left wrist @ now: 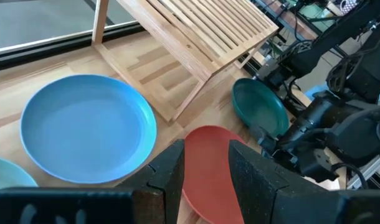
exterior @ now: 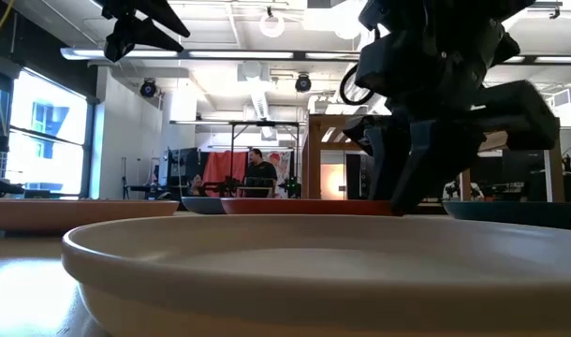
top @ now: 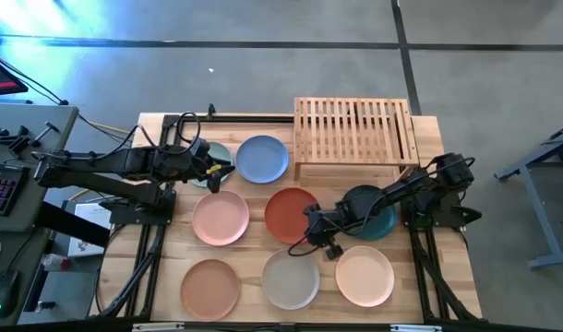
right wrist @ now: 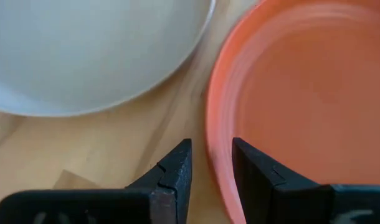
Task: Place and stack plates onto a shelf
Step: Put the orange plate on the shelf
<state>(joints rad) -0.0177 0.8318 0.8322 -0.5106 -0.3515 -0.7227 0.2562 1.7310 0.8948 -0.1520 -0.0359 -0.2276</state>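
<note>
Grey-white plate (exterior: 295, 271) nearest, right gripper (right wrist: 210, 163) unclenched astride red-orange plate (right wrist: 308, 93) rim, left gripper (left wrist: 205, 168) released above table

Right end effector (right wrist: 210, 168) low, fingers apart. Left end effector (left wrist: 205, 171) raised, fingers apart.

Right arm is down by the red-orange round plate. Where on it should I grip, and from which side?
Take the red-orange round plate by its raised rim, on the edge facing the grey-white plate. The right gripper is already low there, open, its fingers either side of that rim. The plate lies flat on the wooden tabletop, so only the thin upturned lip offers a pinch, probably one finger inside, one outside.
</note>
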